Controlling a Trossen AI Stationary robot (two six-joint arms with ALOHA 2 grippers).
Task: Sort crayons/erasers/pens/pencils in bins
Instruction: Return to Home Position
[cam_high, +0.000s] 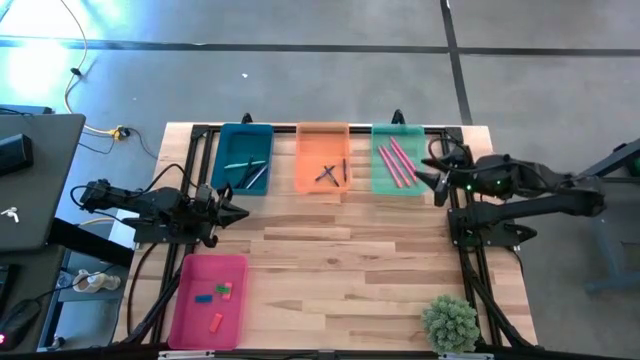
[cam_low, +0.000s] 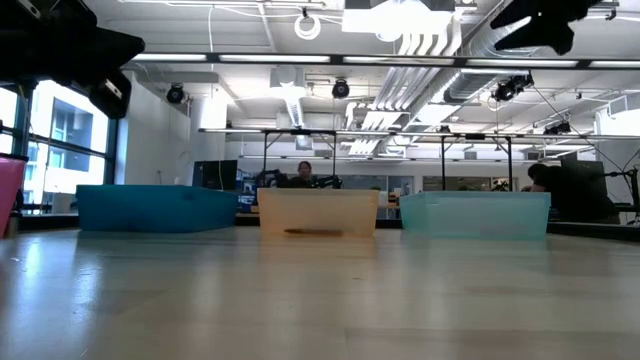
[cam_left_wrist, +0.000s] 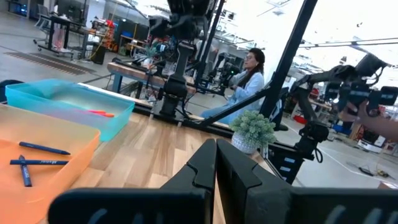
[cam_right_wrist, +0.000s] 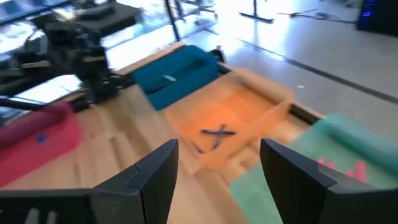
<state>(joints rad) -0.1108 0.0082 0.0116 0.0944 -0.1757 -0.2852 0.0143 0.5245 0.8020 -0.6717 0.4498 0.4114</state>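
- From the high view I see my left gripper (cam_high: 236, 212) at the left edge of the worktop (cam_high: 340, 250), between the teal bin (cam_high: 245, 158) and the pink bin (cam_high: 210, 300). It points towards the middle.
- The left wrist view adds what the overhead does not: the left jaws are pressed together with nothing between them.
- My right gripper (cam_high: 432, 166) sits at the right edge, just beside the mint green bin (cam_high: 398, 160). The right wrist view shows its jaws spread wide and empty.
- Only the overhead shows the contents in full:
  - the erasers (cam_high: 216, 321) lie loose in the pink bin;
  - the pens (cam_high: 250, 172) lie in the teal bin;
  - the dark blue sticks (cam_high: 330, 173) are crossed in the orange bin (cam_high: 322, 160);
  - the pink-red sticks (cam_high: 397, 162) lie in the mint green bin.
- The low view gives the walls of the teal, orange and mint green bins in a row, with a sliver of the pink bin at its edge. A dark shape shows through the orange wall, and nothing else inside can be seen.
- The left wrist view takes in a person (cam_left_wrist: 249, 68) seated beyond the worktop. The potted plant (cam_left_wrist: 252, 127) stands in front of them on the worktop's corner.
- In the right wrist view I catch a small blue eraser in the pink bin, and a pale pen in the teal bin.
- The dark blue sticks carry pale lettering in the left wrist view, but I cannot read it.
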